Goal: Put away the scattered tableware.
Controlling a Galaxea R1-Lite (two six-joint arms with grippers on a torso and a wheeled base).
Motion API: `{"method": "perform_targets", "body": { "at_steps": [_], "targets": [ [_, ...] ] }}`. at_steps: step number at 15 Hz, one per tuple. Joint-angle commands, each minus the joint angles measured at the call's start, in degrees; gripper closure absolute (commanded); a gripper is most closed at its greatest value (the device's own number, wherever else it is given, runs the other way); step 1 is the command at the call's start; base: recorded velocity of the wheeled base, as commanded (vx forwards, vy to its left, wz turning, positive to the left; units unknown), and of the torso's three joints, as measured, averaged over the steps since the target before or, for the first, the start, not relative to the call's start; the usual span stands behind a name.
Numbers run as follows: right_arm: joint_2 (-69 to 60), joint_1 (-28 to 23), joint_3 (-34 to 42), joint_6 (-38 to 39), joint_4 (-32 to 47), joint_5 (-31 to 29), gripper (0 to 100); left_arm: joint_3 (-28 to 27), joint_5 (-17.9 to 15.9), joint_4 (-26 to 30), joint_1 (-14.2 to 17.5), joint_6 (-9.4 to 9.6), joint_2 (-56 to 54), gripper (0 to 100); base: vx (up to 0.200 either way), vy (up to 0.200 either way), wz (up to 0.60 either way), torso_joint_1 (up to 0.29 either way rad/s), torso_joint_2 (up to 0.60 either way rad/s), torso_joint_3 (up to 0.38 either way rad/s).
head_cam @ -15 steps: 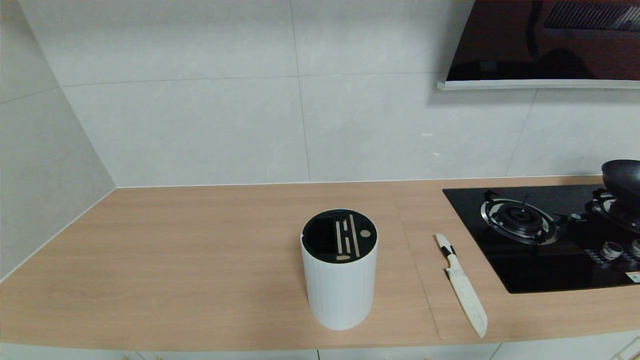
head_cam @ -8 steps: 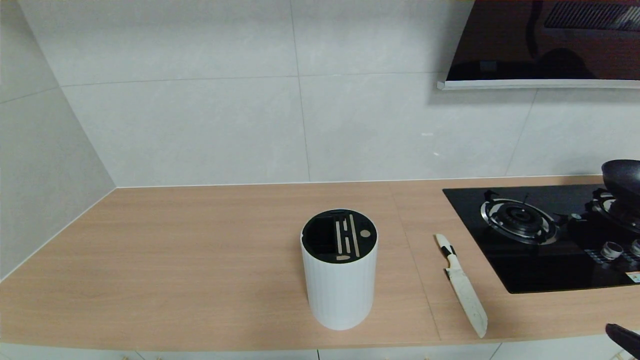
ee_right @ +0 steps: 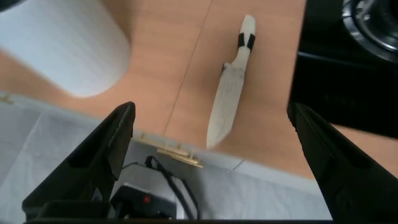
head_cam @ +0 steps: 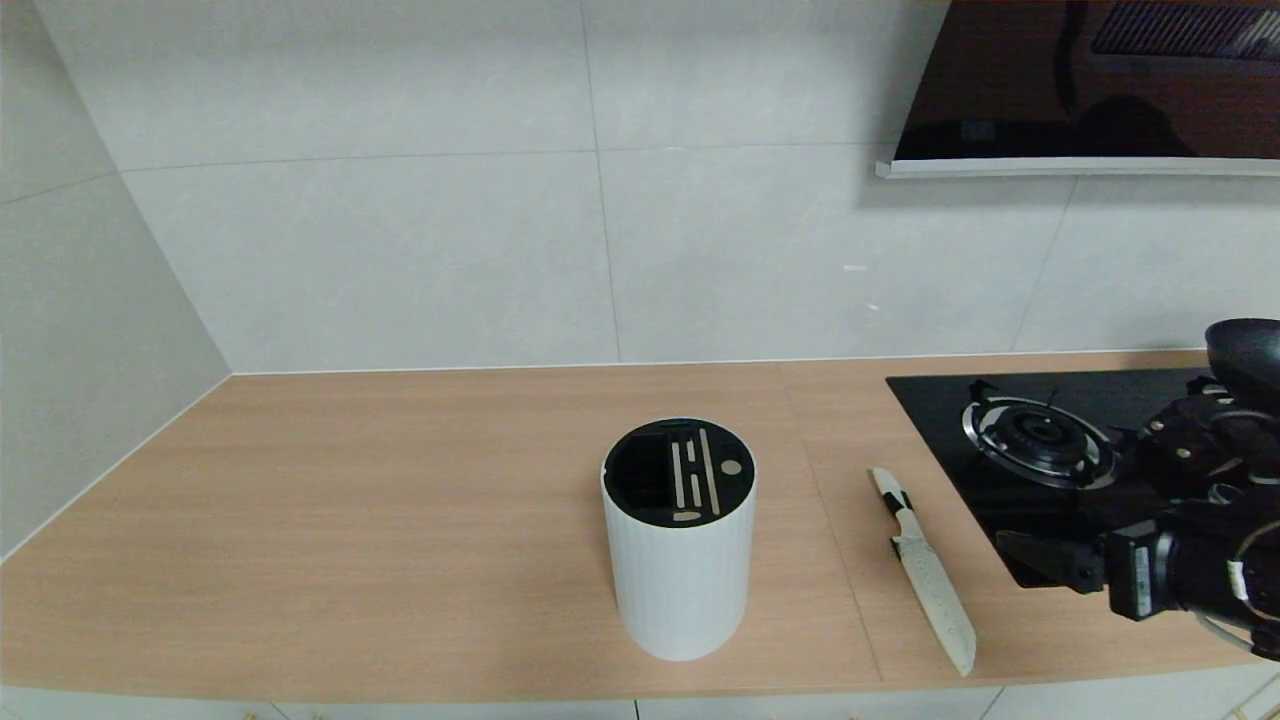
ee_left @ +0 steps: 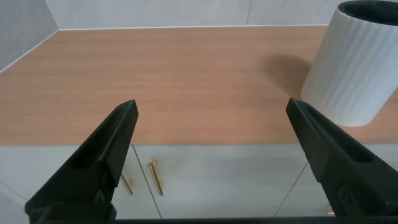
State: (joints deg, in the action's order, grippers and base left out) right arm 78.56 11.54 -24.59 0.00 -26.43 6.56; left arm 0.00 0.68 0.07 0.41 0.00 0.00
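A white knife [head_cam: 925, 572] with a black band on its handle lies flat on the wooden counter [head_cam: 400, 520], between a white ribbed cylinder knife holder [head_cam: 678, 560] with a black slotted top and the stove. My right gripper [head_cam: 1045, 562] hovers open just right of the knife, above the counter's front edge. In the right wrist view the knife [ee_right: 230, 93] lies between and beyond the spread fingers of the right gripper [ee_right: 212, 112], with the holder [ee_right: 68, 50] off to one side. My left gripper [ee_left: 211, 112] is open and empty at the counter's front edge, short of the holder [ee_left: 354, 62].
A black gas stove [head_cam: 1060, 480] occupies the counter's right end, with a dark pan [head_cam: 1245, 355] on its far burner. A range hood [head_cam: 1080, 90] hangs above it. Tiled walls close the back and left. Cabinet handles [ee_left: 155, 177] sit below the counter edge.
My right arm has come into the head view from the lower right and moved up and left toward the knife. The knife and holder have not moved.
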Motion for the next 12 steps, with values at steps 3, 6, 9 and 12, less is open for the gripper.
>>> {"method": "perform_targets", "body": {
  "at_steps": [3,6,9,12],
  "targets": [
    [21.38,1.11,-5.82,0.0,-7.94,-2.96,0,0.0,0.02,0.01,0.02,0.0,0.09,0,0.0,0.0,0.0,0.0,0.0,0.0],
    [28.06,1.11,-8.99,0.09,-8.46,-5.24,0,0.0,0.02,0.01,0.02,0.0,0.09,0,0.0,0.0,0.0,0.0,0.0,0.0],
    [33.24,1.46,-9.16,0.09,-12.59,-6.91,0,0.0,0.02,0.01,0.02,0.0,0.09,0,0.0,0.0,0.0,0.0,0.0,0.0],
    [40.8,2.17,-9.6,0.09,-19.19,-9.37,0,0.0,0.02,0.01,0.02,0.0,0.09,0,0.0,0.0,0.0,0.0,0.0,0.0]
  ]
}}
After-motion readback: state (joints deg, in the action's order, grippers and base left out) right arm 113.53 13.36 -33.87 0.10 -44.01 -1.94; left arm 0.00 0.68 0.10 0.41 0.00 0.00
